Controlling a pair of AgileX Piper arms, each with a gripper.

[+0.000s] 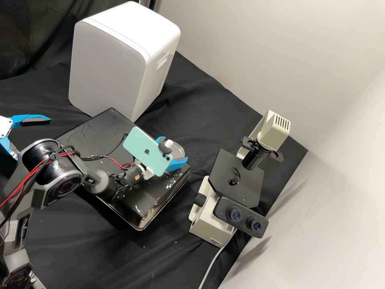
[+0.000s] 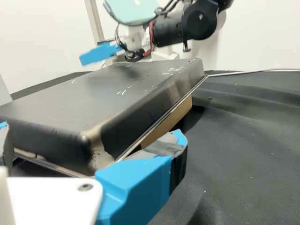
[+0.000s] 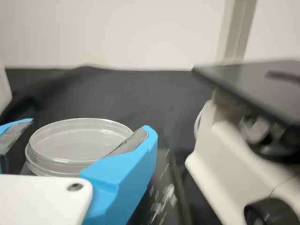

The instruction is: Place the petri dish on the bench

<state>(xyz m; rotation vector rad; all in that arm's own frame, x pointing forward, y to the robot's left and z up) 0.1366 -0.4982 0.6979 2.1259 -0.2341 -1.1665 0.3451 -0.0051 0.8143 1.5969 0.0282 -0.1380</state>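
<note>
The clear petri dish (image 3: pixel 79 143) sits between the two blue fingers of my right gripper (image 3: pixel 86 129), which are shut on its sides. In the high view this gripper (image 1: pixel 174 154) hovers at the right corner of a black raised tray (image 1: pixel 100 132), with the dish (image 1: pixel 179 152) mostly in view just right of a mint-green phone (image 1: pixel 146 150) mounted on the wrist. My left gripper (image 1: pixel 30 136) stands open at the far left edge of the bench, holding nothing. Its fingers (image 2: pixel 154 168) point at the near side of the tray (image 2: pixel 93 103).
A beige and black microscope (image 1: pixel 236 188) stands on the right of the bench, close to the right gripper and large in its wrist view (image 3: pixel 243 154). A white box (image 1: pixel 120 56) stands at the back. Black cloth (image 1: pixel 192 108) covers the bench between them.
</note>
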